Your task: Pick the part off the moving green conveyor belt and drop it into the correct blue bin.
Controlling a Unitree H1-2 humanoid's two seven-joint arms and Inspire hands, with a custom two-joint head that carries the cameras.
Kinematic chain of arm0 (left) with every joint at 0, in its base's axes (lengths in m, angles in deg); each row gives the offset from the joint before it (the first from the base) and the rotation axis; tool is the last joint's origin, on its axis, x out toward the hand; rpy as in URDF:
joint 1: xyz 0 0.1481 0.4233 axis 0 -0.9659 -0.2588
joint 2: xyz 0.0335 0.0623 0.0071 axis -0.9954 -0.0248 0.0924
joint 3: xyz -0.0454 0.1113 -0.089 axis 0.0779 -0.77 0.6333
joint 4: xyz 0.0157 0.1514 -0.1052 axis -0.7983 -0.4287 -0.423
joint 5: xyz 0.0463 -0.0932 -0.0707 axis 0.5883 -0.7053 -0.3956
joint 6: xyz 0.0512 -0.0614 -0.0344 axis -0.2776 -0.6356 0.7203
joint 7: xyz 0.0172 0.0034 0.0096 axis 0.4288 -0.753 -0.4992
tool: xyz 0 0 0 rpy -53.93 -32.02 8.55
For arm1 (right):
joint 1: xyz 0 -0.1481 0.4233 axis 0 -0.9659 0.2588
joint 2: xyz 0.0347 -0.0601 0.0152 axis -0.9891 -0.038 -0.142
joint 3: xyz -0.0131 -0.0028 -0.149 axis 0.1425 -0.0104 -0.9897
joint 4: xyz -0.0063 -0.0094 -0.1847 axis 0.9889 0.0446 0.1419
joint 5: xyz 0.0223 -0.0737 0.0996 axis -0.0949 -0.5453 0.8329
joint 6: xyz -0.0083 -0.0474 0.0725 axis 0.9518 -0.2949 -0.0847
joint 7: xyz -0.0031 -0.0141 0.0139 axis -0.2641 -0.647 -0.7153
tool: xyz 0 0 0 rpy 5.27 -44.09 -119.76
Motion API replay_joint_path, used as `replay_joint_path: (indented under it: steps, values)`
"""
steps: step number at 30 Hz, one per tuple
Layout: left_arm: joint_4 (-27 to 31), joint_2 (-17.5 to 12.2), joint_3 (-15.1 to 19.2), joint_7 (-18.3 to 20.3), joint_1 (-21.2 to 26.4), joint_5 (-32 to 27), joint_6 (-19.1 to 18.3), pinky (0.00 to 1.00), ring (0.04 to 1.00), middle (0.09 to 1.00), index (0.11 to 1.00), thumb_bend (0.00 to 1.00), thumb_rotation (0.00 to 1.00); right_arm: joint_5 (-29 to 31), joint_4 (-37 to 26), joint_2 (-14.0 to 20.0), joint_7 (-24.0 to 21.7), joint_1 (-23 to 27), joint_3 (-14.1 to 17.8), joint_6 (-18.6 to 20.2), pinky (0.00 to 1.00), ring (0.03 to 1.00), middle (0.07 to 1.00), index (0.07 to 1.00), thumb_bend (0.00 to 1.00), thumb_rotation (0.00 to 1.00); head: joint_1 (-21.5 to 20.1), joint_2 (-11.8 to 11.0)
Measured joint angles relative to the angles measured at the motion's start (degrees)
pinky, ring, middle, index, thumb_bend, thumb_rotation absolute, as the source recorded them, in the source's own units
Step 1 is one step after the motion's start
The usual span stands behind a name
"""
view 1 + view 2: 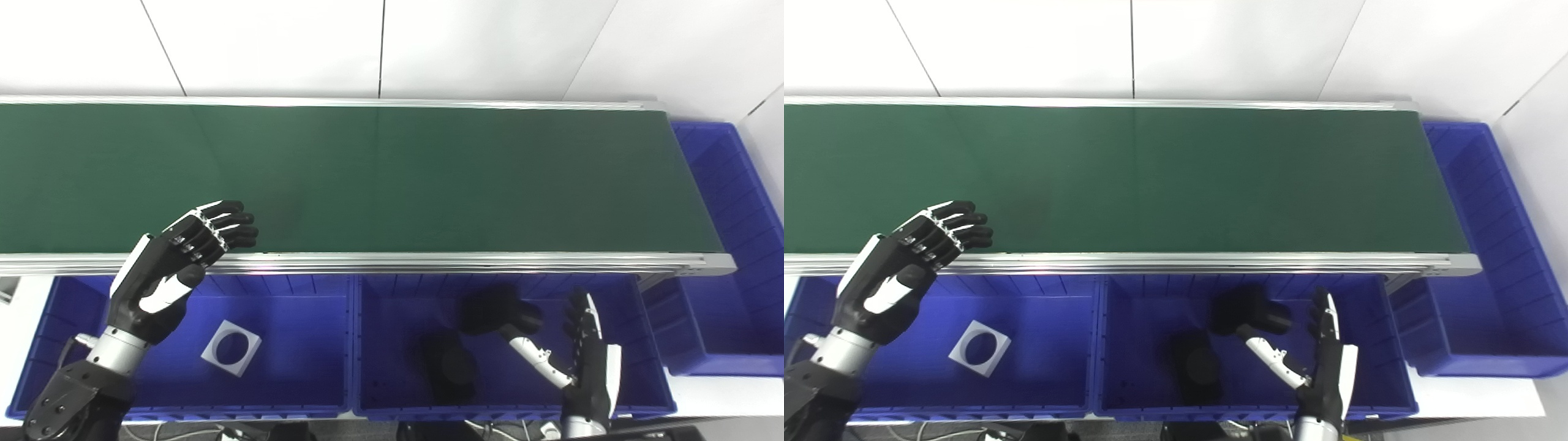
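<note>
White wall panels back the scene, with a green conveyor belt (380,177) running across the full width in an aluminium frame. Belt surface carries nothing visible.

Landmark: the conveyor belt. Just below its near rail sit two blue bins side by side: left bin (294,392) and middle bin (392,318). A third blue bin (729,245) stands past the belt's right end, running away from the camera.

Left bin holds one white square plate with a round hole (231,347), lying flat on the bin floor, below the belt's left portion.

Middle bin holds a dark part (450,367) on its floor; shape is hard to read against the shadow.

Right hand (566,352) is over the middle bin, below the belt's right half, palm turned sideways, fingers (585,324) pointing up toward the belt and thumb spread out to the left. A second black part (499,309), blurred, sits at the thumb tip, between the thumb and the belt rail. The fingers stand well apart from the thumb and do not clamp it; whether the thumb touches it I cannot tell. It lies above and to the right of the dark part on the bin floor.

Left hand (177,269) is raised over the near rail of the belt, above the left bin, fingers extended together and pointing right, thumb apart, holding nothing. The white plate lies below and to the right of it.
</note>
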Motion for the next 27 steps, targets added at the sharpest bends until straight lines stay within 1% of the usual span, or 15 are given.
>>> replay_joint_path:
  steps: [1,4,7,10,13,15,16,18,19,20,21,22,24,26,27]
  values:
    - [0.0,0.0,0.0,0.0,0.0,0.0,0.0,0.71,0.708,0.742,0.755,0.91,0.52,-0.4,-1.8,-0.2,-0.1,-0.4,-0.4,0.2,0.81,0.866,0.891,0.904,0.90,0.39,0.6,-0.3]
    - [-0.1,0.1,-0.2,0.0,0.0,0.3,0.2,0.71,0.706,0.740,0.754,0.92,0.53,-1.5,-7.6,-0.8,-0.7,-2.4,-2.1,0.6,0.79,0.845,0.866,0.892,0.87,0.38,1.3,-0.6]
    - [-0.4,0.3,-0.5,0.0,0.0,1.3,0.3,0.71,0.705,0.740,0.756,0.91,0.54,-3.1,-13.4,-1.4,-2.1,-4.4,-4.8,0.8,0.80,0.839,0.848,0.879,0.84,0.38,1.9,-1.0]
    - [-0.5,0.7,-0.8,0.0,-0.1,1.9,0.9,0.71,0.701,0.736,0.754,0.92,0.55,-4.9,-18.9,-1.5,-3.8,-5.6,-7.6,1.8,0.80,0.835,0.839,0.874,0.83,0.38,4.7,-2.5]
    - [-0.5,1.0,-1.2,-0.2,-0.5,3.4,1.7,0.71,0.700,0.734,0.753,0.94,0.56,-7.9,-24.7,-1.6,-6.1,-5.8,-10.9,2.8,0.78,0.830,0.840,0.875,0.80,0.37,5.8,-3.1]
    - [-0.5,1.3,-1.4,-0.5,-1.0,3.9,2.1,0.71,0.703,0.734,0.753,0.94,0.56,-9.0,-26.7,-1.5,-7.5,-5.6,-12.4,3.5,0.78,0.818,0.838,0.877,0.78,0.35,6.5,-3.3]
    - [-0.5,1.5,-1.5,-0.7,-1.3,4.2,2.5,0.71,0.704,0.735,0.753,0.94,0.57,-9.3,-27.3,-1.5,-8.3,-5.6,-13.1,3.8,0.78,0.815,0.836,0.876,0.77,0.35,7.5,-3.9]
    - [-0.5,2.1,-1.7,-1.1,-1.7,5.1,2.7,0.72,0.708,0.738,0.756,0.93,0.56,-9.8,-28.0,-1.2,-9.7,-5.0,-14.3,4.5,0.77,0.804,0.820,0.863,0.76,0.31,9.6,-5.1]
    - [-0.5,2.4,-1.9,-1.3,-1.8,5.4,2.8,0.72,0.708,0.739,0.756,0.93,0.56,-9.8,-28.1,-1.1,-10.4,-4.5,-14.9,4.8,0.77,0.803,0.820,0.863,0.76,0.30,9.6,-5.1]
    - [-0.5,2.8,-2.2,-1.4,-1.8,5.9,2.9,0.72,0.710,0.741,0.758,0.93,0.57,-9.6,-28.1,-0.9,-11.1,-3.8,-15.5,4.8,0.76,0.798,0.815,0.861,0.75,0.30,11.4,-5.9]
    - [-0.5,3.1,-2.6,-1.5,-1.9,6.2,3.1,0.72,0.714,0.744,0.760,0.92,0.57,-9.3,-27.9,-0.8,-11.4,-3.0,-16.1,4.8,0.75,0.791,0.811,0.858,0.75,0.30,12.1,-6.2]
    - [-0.5,3.3,-3.0,-1.5,-1.9,6.4,3.5,0.72,0.717,0.746,0.762,0.91,0.57,-9.0,-27.3,-0.7,-11.5,-2.0,-16.7,4.8,0.74,0.790,0.810,0.855,0.74,0.30,12.1,-6.5]
    - [-0.6,3.5,-3.6,-1.5,-1.9,7.5,4.7,0.72,0.721,0.749,0.763,0.90,0.58,-8.7,-25.4,-0.5,-12.0,-0.4,-17.9,4.8,0.75,0.797,0.812,0.855,0.74,0.30,13.8,-6.7]
    - [-0.6,3.9,-4.0,-1.6,-2.0,8.2,5.3,0.73,0.722,0.750,0.765,0.89,0.58,-8.4,-23.5,-0.1,-12.5,0.9,-19.2,4.8,0.75,0.798,0.818,0.852,0.74,0.30,17.1,-7.9]
    - [-0.6,4.0,-4.2,-1.7,-2.1,8.6,5.5,0.73,0.723,0.751,0.765,0.88,0.58,-8.2,-22.6,0.2,-12.6,1.6,-19.6,4.8,0.74,0.796,0.819,0.852,0.75,0.31,17.7,-8.1]
